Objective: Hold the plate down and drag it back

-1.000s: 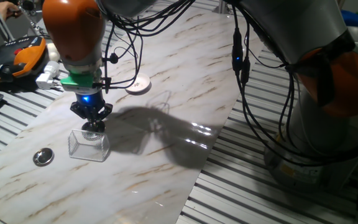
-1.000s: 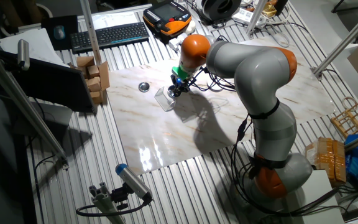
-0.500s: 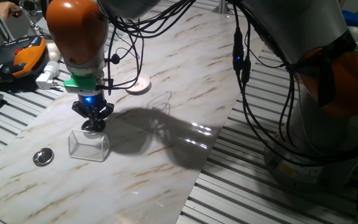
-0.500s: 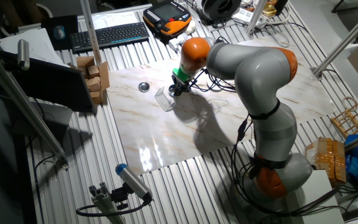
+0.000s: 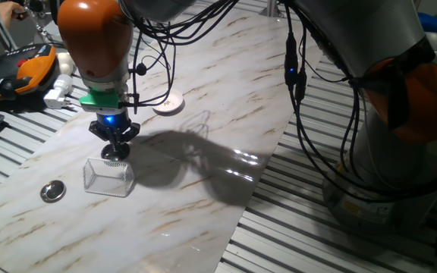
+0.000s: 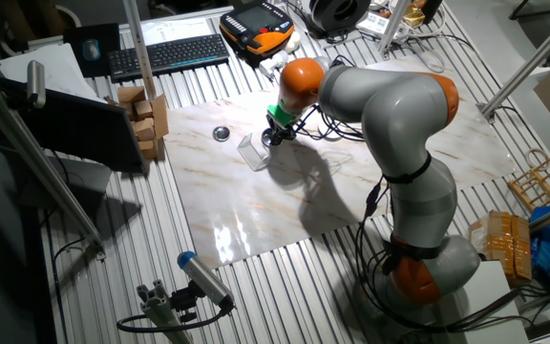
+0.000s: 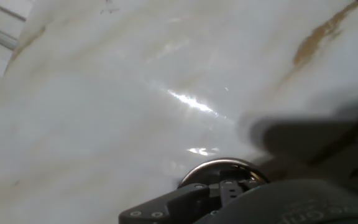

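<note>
The plate (image 5: 168,104), a small white round dish, lies on the marble board behind and to the right of my gripper, well apart from it. In one fixed view my gripper (image 5: 114,151) hangs just above the far rim of a white wire-mesh box (image 5: 108,178). Its fingers are close together around a small round metal piece (image 5: 114,152). In the hand view that shiny round piece (image 7: 224,169) sits right at the fingers over bare marble. In the other fixed view the gripper (image 6: 269,139) is beside the box (image 6: 251,151), and the arm's cables partly cross the plate.
A second small metal disc (image 5: 51,191) lies on the board left of the box, and shows in the other fixed view as a disc (image 6: 221,133). An orange pendant (image 5: 27,67) and a white plug (image 5: 59,95) sit beyond the board's far left edge. Cables hang from the arm.
My gripper has shifted slightly back, with the round metal piece still at its tips. Plate and box have not moved.
</note>
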Motion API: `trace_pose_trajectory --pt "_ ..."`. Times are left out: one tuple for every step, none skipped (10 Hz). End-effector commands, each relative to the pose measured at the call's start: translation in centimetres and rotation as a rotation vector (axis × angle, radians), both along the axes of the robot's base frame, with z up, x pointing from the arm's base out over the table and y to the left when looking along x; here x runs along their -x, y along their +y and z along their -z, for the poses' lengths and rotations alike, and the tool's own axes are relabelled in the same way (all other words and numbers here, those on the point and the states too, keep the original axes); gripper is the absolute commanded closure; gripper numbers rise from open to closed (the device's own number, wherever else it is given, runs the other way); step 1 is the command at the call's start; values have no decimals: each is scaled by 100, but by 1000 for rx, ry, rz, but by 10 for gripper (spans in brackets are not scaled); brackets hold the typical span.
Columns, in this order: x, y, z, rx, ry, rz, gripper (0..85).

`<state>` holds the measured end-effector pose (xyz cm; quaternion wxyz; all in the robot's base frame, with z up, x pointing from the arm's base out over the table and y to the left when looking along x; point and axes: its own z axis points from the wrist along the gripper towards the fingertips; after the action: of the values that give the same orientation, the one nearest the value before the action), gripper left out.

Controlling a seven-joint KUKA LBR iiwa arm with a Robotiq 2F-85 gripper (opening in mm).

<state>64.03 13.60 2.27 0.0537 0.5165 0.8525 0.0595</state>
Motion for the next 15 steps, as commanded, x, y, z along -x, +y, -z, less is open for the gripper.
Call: trace_pose_trajectory --pt "-4 -23 -7 1 0 -3 850" --pt "-10 -54 -15 3 0 -6 850" --pt "-18 -88 -23 5 -1 -13 850" --pt "-20 -108 -25 7 -2 -15 850" --pt "-22 -122 -29 12 -7 -15 850" --pt "-24 -136 -27 15 -10 -15 850" --pt "-28 -151 -21 15 -11 -17 850" --pt "-34 -167 -17 15 -13 -20 850" --pt "-38 -182 -20 17 -15 -23 850" --pt "-43 -199 -33 22 -15 -24 850" --pt "-49 -222 -47 24 -15 -26 850" --pt "-52 -248 -48 25 -15 -29 850" --pt "-48 -272 -38 24 -15 -32 850" --pt "-45 -292 -27 22 -17 -32 850" --pt "-45 -317 -25 23 -17 -35 850"
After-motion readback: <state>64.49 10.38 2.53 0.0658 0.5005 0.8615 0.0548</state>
